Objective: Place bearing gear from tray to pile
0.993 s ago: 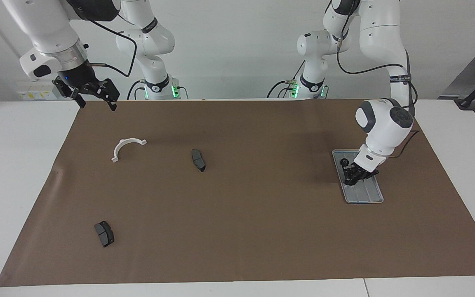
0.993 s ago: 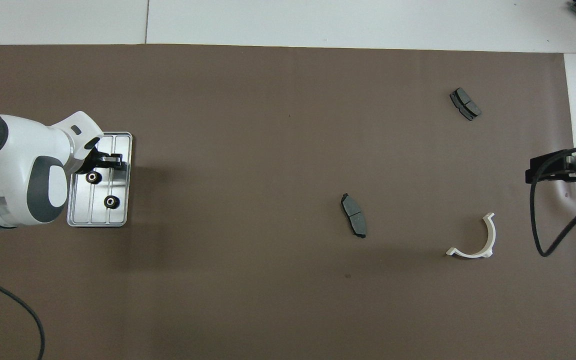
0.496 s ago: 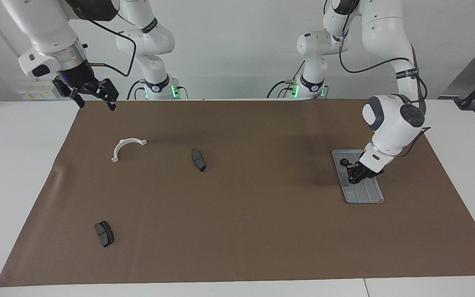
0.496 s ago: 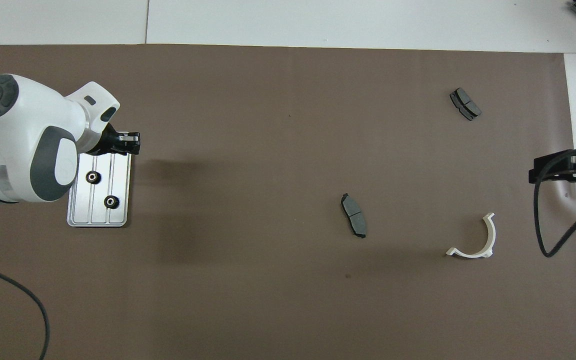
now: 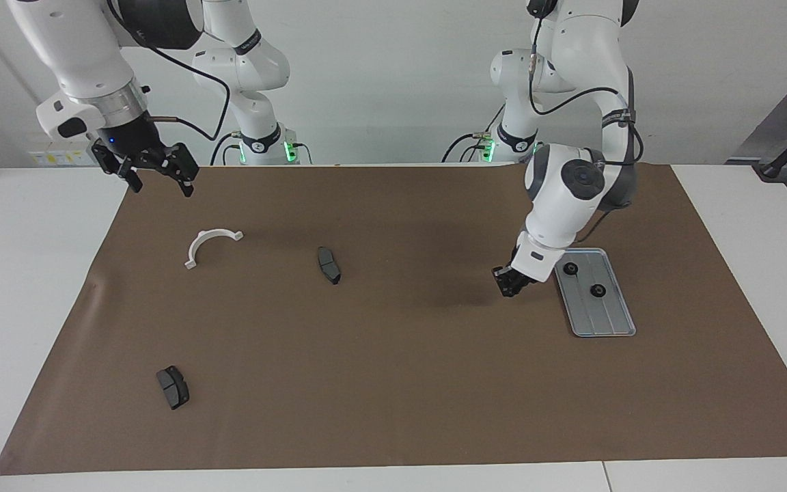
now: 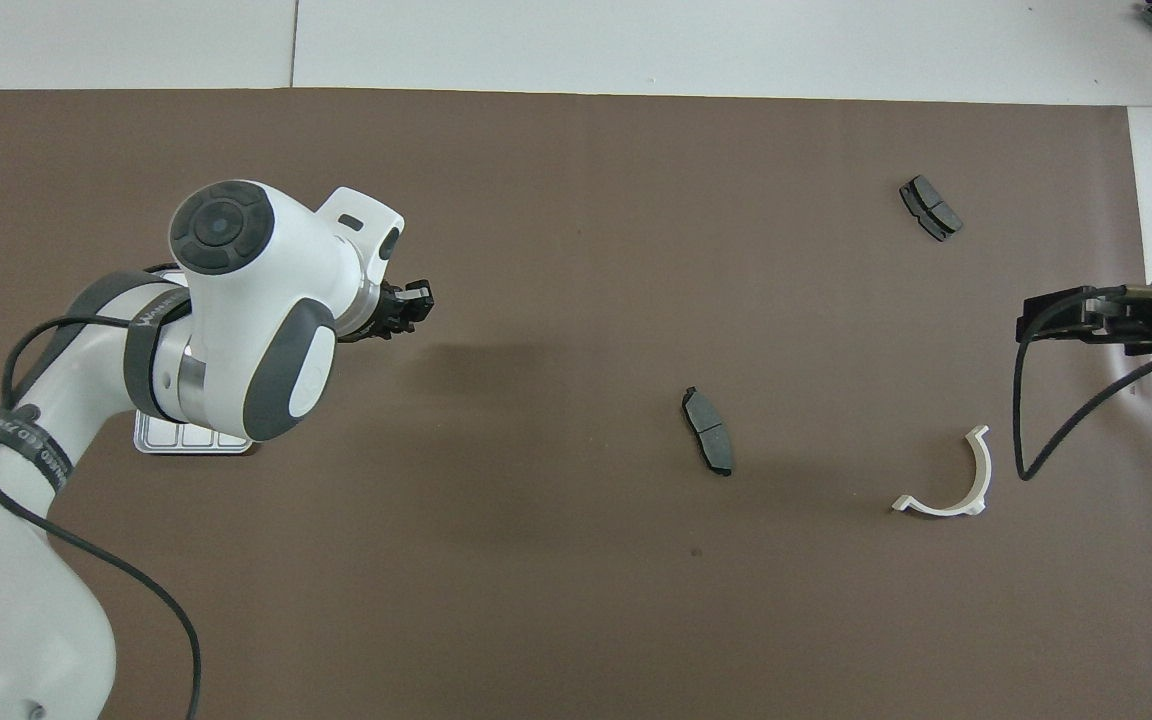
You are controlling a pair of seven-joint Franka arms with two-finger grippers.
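A white curved bracket [image 5: 210, 244] and two dark pads [image 5: 328, 264] lie on the brown worktop [image 5: 393, 383]. The left gripper [image 5: 511, 283] hangs beside the tray [image 5: 598, 316], which holds two gears [image 5: 570, 268]; I cannot tell its fingers' state. The right gripper [image 5: 154, 171] moves, fingers spread.

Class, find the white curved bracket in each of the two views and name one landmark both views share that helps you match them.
Facing view: the white curved bracket lies on the brown mat toward the right arm's end, upper part of the picture.
Overhead view: the bracket lies low in the picture, near the mat's edge.
Shared landmark: the dark pad beside it, toward the table's middle.
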